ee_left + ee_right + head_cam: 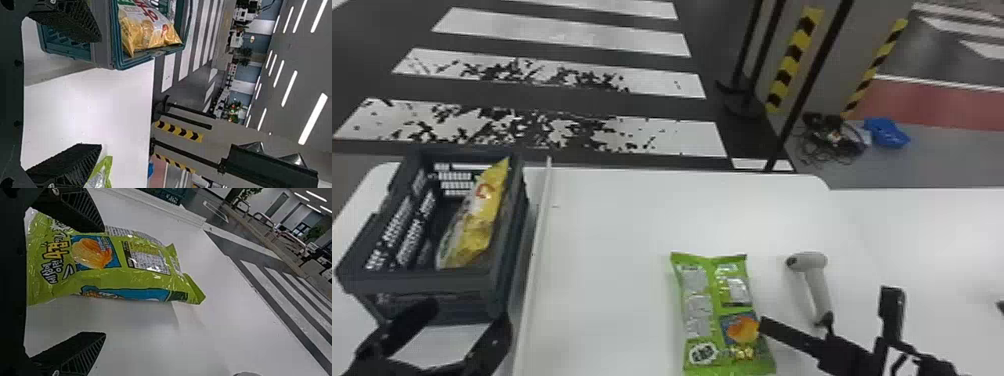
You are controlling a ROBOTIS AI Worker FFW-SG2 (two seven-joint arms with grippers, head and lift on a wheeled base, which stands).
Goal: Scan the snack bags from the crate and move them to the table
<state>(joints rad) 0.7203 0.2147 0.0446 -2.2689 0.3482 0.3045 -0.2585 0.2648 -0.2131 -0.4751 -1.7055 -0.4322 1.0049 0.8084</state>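
I see a glossy, crinkled film bag (704, 300) on a smooth white surface (612, 220). The crate (427, 285) looks like matt plastic, the scanner (816, 280) smooth plastic.

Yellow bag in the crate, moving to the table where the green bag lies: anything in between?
Yes: the crate's right wall, then the long white strip on the table. The yellow bag would likely need lifting over both.

Left tool (466, 311) open wide, aimed forward; right tool (827, 307) open wide, angled inward
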